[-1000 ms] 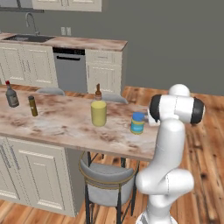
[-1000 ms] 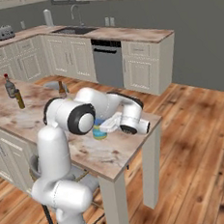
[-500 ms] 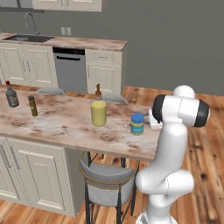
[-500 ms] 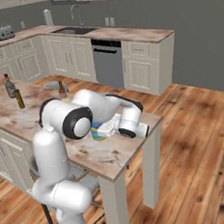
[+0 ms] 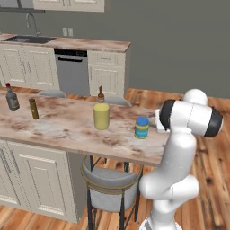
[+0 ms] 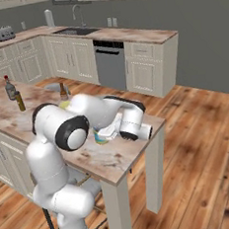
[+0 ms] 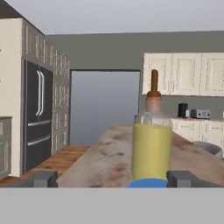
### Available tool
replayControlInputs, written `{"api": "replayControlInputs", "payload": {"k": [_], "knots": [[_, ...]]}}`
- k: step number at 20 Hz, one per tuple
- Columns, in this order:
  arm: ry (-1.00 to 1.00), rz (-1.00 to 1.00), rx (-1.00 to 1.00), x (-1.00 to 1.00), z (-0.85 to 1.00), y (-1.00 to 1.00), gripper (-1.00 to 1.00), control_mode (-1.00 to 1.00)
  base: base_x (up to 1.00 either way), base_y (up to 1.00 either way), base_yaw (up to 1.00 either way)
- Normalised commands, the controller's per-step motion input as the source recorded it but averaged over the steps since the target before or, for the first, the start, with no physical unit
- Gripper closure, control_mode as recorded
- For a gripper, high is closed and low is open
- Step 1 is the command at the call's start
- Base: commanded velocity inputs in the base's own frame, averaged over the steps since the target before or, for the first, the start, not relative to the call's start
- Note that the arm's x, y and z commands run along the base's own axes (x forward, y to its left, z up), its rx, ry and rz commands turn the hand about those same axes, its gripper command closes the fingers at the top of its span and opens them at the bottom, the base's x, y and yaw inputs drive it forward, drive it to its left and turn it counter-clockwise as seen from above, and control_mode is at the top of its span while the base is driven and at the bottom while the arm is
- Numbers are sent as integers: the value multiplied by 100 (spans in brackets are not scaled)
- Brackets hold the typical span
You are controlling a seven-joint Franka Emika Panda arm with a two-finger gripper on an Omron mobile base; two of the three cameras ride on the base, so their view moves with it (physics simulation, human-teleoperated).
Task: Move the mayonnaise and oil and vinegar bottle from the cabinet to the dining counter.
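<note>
The mayonnaise (image 5: 142, 127) stands upright on the dining counter (image 5: 67, 122) near its right end. Its blue lid (image 7: 148, 183) peeks up at the bottom of the hand view. The oil and vinegar bottle (image 5: 101, 112), yellow with a brown stopper, stands upright a short way left of the jar and rises just behind the lid (image 7: 152, 144). My gripper (image 7: 113, 179) is level with the jar's top and open, its fingertips (image 7: 42, 178) wide apart and clear of the lid. My hand (image 6: 119, 129) lies low over the counter (image 6: 116, 158) beside the jar (image 6: 100, 136). Cream cabinets are in view.
A small dark red-capped bottle (image 5: 12, 98) and a thin brownish bottle (image 5: 33, 108) stand at the counter's left end. A grey stool (image 5: 110, 184) sits under the near edge. A worktop with sink and dishwasher (image 5: 72, 69) runs along the back wall. A black fridge (image 7: 37, 118) stands far off.
My arm has shifted a little and the hand has drawn slightly back from the mayonnaise. The jar and the bottle have stayed where they were.
</note>
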Motion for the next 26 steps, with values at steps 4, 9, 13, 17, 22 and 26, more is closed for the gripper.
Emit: {"api": "replayControlInputs", "payload": {"k": [4,9,13,17,22,26], "knots": [[-16,0,-6,-48,32,0,-100,-100,0,0,0],[-17,0,-6,-82,41,5,-100,-100,0,0,0],[-13,0,-5,-83,55,13,-100,-100,0,0,0],[-12,0,-5,-81,64,12,-100,-100,0,0,0],[-9,0,-5,-78,67,11,-100,-100,0,0,0],[-7,0,-6,-81,62,14,-100,-100,0,0,0]]}}
